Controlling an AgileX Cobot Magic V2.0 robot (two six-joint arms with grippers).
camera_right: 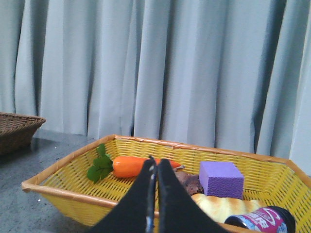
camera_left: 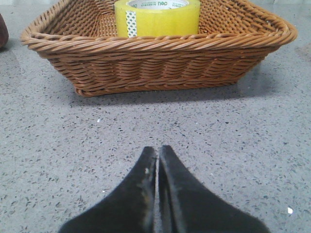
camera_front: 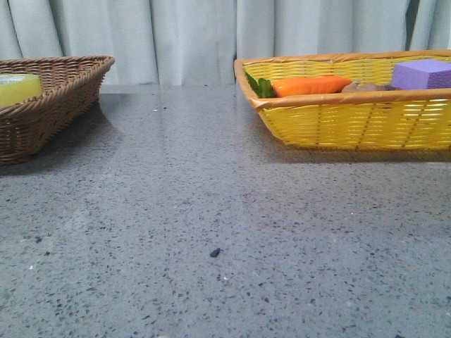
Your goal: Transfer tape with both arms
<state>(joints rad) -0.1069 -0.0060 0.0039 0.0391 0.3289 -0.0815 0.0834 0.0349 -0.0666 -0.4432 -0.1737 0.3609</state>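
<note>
The yellow tape roll (camera_left: pixel 158 18) with a white core and green lettering stands in the brown wicker basket (camera_left: pixel 160 63). In the front view the tape (camera_front: pixel 19 88) shows at the far left, inside the brown basket (camera_front: pixel 49 113). My left gripper (camera_left: pixel 158 149) is shut and empty, low over the table, in front of the brown basket and apart from it. My right gripper (camera_right: pixel 155 161) is shut and empty, in front of the yellow basket (camera_right: pixel 68 194). Neither gripper shows in the front view.
The yellow wicker basket (camera_front: pixel 352 123) at the right holds a toy carrot (camera_front: pixel 310 86), a purple foam block (camera_front: pixel 421 73), a brown item (camera_right: pixel 187 182), a bread-like toy (camera_right: pixel 218 206) and a dark can (camera_right: pixel 262 221). Grey curtains hang behind the speckled table (camera_front: pixel 211 232).
</note>
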